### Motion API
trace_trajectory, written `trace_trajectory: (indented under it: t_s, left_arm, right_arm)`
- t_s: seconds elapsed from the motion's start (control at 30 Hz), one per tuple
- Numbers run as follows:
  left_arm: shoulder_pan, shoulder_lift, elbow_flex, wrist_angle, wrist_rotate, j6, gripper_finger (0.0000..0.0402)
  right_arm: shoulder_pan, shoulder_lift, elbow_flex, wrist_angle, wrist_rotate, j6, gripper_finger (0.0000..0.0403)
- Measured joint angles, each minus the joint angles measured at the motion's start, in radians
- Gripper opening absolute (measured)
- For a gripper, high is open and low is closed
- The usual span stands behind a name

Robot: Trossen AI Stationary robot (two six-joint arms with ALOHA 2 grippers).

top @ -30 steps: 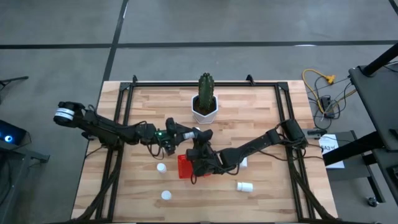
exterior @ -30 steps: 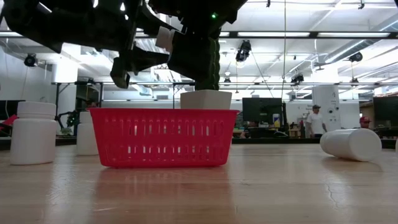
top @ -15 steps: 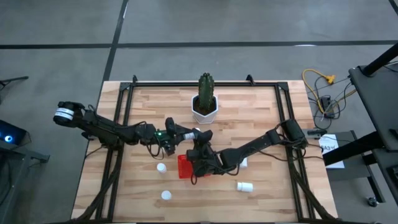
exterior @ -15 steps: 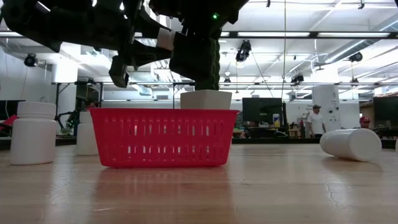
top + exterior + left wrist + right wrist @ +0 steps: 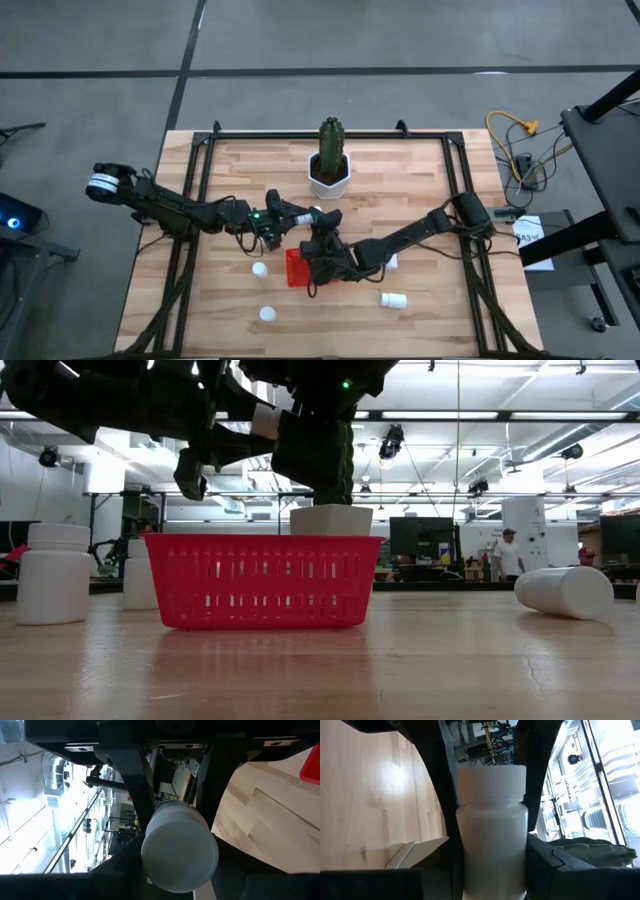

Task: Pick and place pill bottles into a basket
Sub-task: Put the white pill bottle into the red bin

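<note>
Above the red basket, left gripper and right gripper are both clamping the same pill bottle.

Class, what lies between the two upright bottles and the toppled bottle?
In the low view, the red basket sits between the upright bottles and the toppled bottle.

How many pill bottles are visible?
5 bottles: one held by both claws together, one partly hidden by the right arm, two standing left of the basket, one lying to its right. More may be hidden.
</note>
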Motion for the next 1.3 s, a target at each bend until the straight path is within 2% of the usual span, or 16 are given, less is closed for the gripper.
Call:
trace_trajectory:
  t_s: [0.27, 0.5, 0.63, 0.83, 1.0, 1.3]
  left_arm:
    - [-0.013, -0.002, 0.000, -0.005, -0.021, 0.004, 0.0149]
    - [-0.021, -0.013, -0.014, -0.006, -0.035, 0.001, 0.0149]
    - [-0.021, -0.031, -0.017, -0.008, -0.044, -0.075, 0.0149]
    - [-0.033, -0.054, -0.022, -0.038, -0.069, -0.083, 0.0149]
    - [-0.048, -0.081, -0.029, -0.044, -0.160, -0.106, 0.0149]
    - [-0.066, -0.152, -0.034, -0.193, -0.206, -0.271, 0.0149]
  right_arm:
    - [0.000, 0.000, 0.000, 0.004, 0.005, 0.055, 0.0182]
    - [0.005, -0.007, 0.000, 0.002, -0.008, 0.038, 0.0215]
    - [0.011, -0.017, 0.000, -0.002, -0.008, 0.038, 0.0229]
    - [0.013, -0.024, 0.000, -0.064, -0.002, 0.080, 0.0249]
    - [0.016, -0.062, 0.000, -0.247, 0.002, 0.265, 0.0263]
    - [0.019, -0.144, 0.000, -0.721, 0.004, 0.811, 0.0267]
